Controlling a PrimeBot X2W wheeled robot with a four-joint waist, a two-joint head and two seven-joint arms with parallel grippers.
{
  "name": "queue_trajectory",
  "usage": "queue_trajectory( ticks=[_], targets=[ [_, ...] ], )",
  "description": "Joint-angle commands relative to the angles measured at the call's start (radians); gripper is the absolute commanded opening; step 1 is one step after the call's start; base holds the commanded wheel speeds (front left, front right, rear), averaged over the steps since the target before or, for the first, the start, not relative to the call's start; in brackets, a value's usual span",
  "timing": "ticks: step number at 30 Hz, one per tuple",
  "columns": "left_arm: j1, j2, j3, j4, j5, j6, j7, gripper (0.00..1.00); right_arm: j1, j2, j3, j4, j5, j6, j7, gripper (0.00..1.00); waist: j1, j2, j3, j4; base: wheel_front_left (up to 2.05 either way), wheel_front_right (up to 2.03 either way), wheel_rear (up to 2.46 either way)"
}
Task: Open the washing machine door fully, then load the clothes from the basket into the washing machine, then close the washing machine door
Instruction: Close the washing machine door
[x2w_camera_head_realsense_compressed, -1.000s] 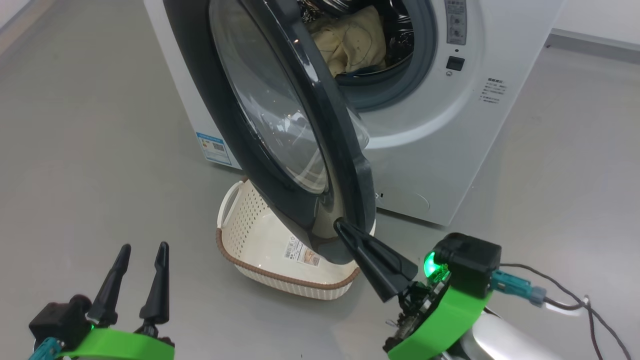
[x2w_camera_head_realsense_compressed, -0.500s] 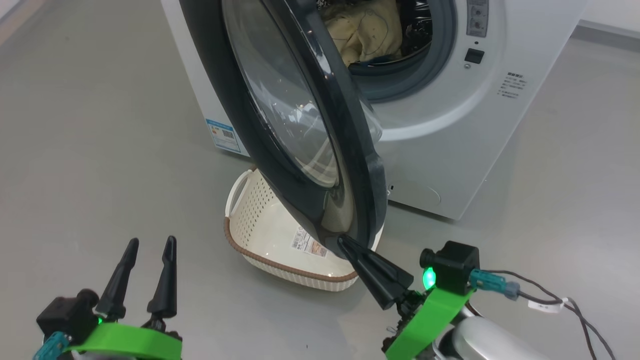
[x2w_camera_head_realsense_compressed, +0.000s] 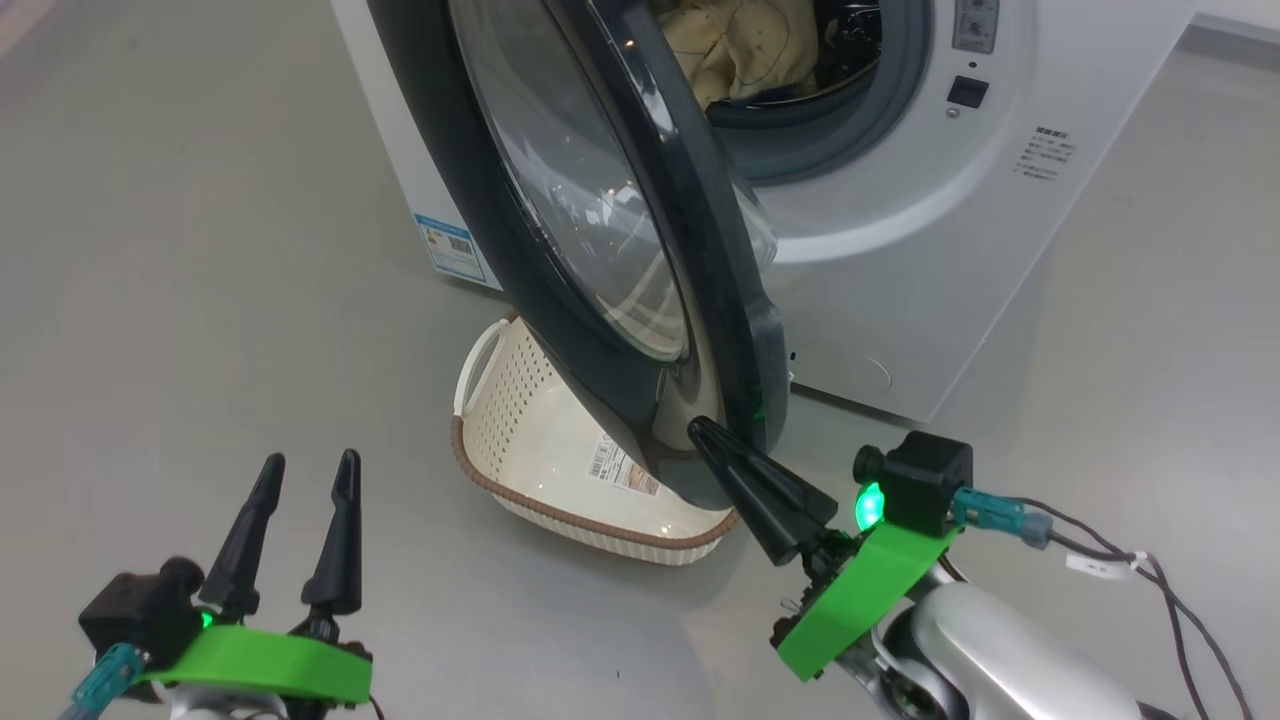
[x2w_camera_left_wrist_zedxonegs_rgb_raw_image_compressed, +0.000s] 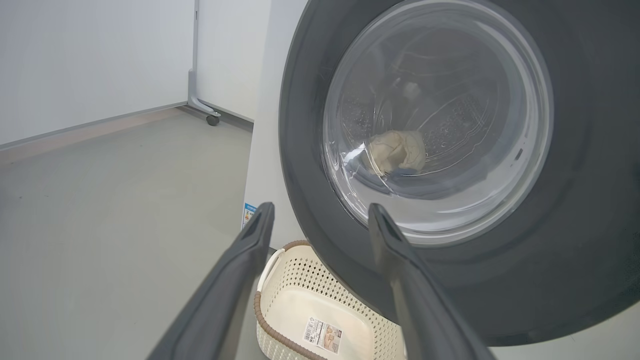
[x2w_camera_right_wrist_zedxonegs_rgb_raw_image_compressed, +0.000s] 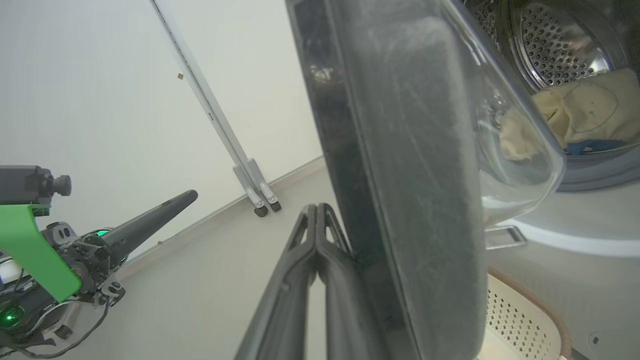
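The washing machine (x2w_camera_head_realsense_compressed: 900, 250) stands ahead, and its door (x2w_camera_head_realsense_compressed: 560, 200), black-rimmed with a clear glass bowl, hangs half open. Pale yellow clothes (x2w_camera_head_realsense_compressed: 745, 45) lie inside the steel drum (x2w_camera_right_wrist_zedxonegs_rgb_raw_image_compressed: 555, 45). They also show as clothes (x2w_camera_right_wrist_zedxonegs_rgb_raw_image_compressed: 585, 115) past the door's edge and as clothes (x2w_camera_left_wrist_zedxonegs_rgb_raw_image_compressed: 397, 150) through the glass. The cream basket (x2w_camera_head_realsense_compressed: 520, 450) sits on the floor under the door, with only its label inside. My right gripper (x2w_camera_head_realsense_compressed: 700, 432) is shut, its tip against the outer face of the door's lower rim (x2w_camera_right_wrist_zedxonegs_rgb_raw_image_compressed: 400, 200). My left gripper (x2w_camera_head_realsense_compressed: 305, 465) hangs open at the lower left, holding nothing.
Bare grey floor (x2w_camera_head_realsense_compressed: 200, 250) spreads to the left and in front of the machine. A white wall panel on small castors (x2w_camera_right_wrist_zedxonegs_rgb_raw_image_compressed: 262, 205) stands behind at the left. A cable (x2w_camera_head_realsense_compressed: 1150, 590) trails from my right wrist.
The head camera has shifted, sliding the whole picture right and up. My right gripper stays shut against the door's lower rim; the left gripper stays open.
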Motion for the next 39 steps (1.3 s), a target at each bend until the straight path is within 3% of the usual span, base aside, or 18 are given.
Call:
queue_trajectory(
  ticks=[1, 39],
  targets=[
    [-0.048, 0.01, 0.04, -0.03, -0.003, 0.0, -0.014, 1.0, -0.041, 0.015, -0.018, -0.02, -0.003, 0.01, -0.006, 0.0, 0.0, 0.0, 0.005, 0.0, 0.0, 0.0, 0.0],
    [-0.113, -0.013, -0.002, -0.066, 0.007, 0.0, -0.014, 1.0, -0.152, 0.025, -0.333, 0.075, -0.062, 0.01, -0.006, 0.0, 0.0, 0.0, 0.091, -0.003, 0.0, 0.0, 0.0]
  ],
)
